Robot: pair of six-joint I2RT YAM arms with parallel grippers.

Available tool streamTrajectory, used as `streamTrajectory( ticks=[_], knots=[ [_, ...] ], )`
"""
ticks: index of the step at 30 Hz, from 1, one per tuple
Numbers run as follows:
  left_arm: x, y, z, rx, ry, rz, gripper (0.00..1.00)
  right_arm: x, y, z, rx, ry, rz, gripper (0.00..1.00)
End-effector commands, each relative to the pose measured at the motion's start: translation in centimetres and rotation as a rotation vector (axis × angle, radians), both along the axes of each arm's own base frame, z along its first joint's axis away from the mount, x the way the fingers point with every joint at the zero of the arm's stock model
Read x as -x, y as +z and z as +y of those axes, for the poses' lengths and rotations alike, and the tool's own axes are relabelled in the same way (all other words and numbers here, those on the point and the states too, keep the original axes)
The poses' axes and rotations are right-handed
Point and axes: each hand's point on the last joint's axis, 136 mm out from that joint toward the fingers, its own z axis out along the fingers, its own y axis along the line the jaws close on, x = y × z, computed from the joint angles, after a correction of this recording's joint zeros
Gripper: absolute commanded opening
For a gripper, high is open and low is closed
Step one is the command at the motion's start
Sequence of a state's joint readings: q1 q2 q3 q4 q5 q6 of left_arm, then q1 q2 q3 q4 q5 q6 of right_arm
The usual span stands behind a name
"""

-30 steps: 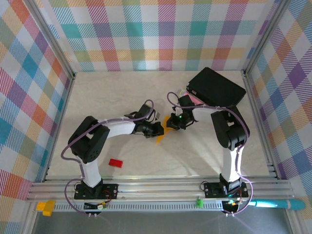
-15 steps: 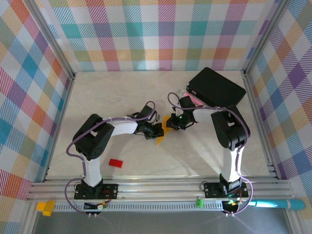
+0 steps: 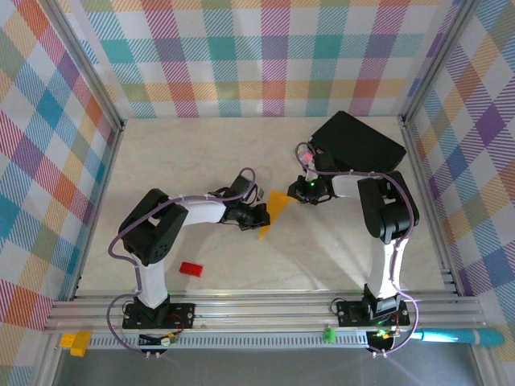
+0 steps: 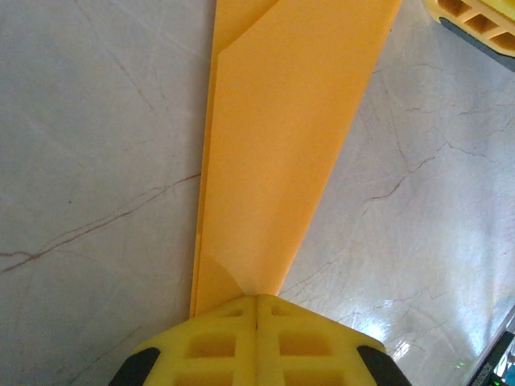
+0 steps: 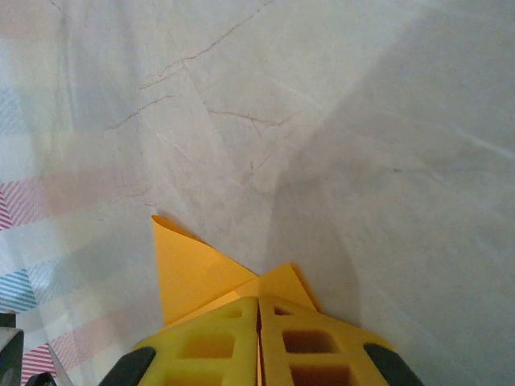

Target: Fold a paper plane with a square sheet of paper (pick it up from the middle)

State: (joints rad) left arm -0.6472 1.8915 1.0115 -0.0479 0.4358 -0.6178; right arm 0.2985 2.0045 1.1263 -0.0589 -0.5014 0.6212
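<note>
Jaws of left gripper (image 4: 257,310) pressed together, pinching narrow end of folded paper (image 4: 282,137). Jaws of right gripper (image 5: 259,310) likewise together, apparently nipping corners at wide end. Paper spanned between both grippers over middle of table (image 3: 193,153); lifted or resting, could not tell. Judged very light, thin, limp away from creases; would tear or crumple if grippers pulled apart. Smooth, so likely to slip from shallow pinch. Best hold: along centre crease near middle, where layers stiffened it.
</note>
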Motion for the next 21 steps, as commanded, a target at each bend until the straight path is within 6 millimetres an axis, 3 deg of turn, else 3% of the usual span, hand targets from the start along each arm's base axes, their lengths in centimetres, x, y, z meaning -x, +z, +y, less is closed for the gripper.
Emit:
streamTrajectory(
  ticks=[1, 10, 13, 15, 21],
  knots=[
    [4.9, -5.0, 4.0, -0.212, 0.010, 0.195, 0.00, -1.6, -2.3, -2.4, 0.106, -0.082, -0.001, 0.09],
    [4.5, -4.5, 3.9, -0.207, 0.011, 0.179, 0.00, -3.0, -1.8, -4.4, 0.171, -0.150, -0.013, 0.09],
    [4.0, -3.6, 3.4, -0.191, 0.004, 0.160, 0.00, -3.3, -0.3, -4.1, 0.153, -0.148, -0.025, 0.10],
    [2.9, -1.7, 2.7, -0.158, -0.004, 0.117, 0.03, -3.3, 1.4, -3.7, 0.116, -0.143, -0.045, 0.11],
    [-0.5, 6.3, 2.1, -0.040, 0.014, -0.027, 0.29, -1.9, 7.5, -3.4, 0.076, -0.128, -0.127, 0.21]
  ],
)
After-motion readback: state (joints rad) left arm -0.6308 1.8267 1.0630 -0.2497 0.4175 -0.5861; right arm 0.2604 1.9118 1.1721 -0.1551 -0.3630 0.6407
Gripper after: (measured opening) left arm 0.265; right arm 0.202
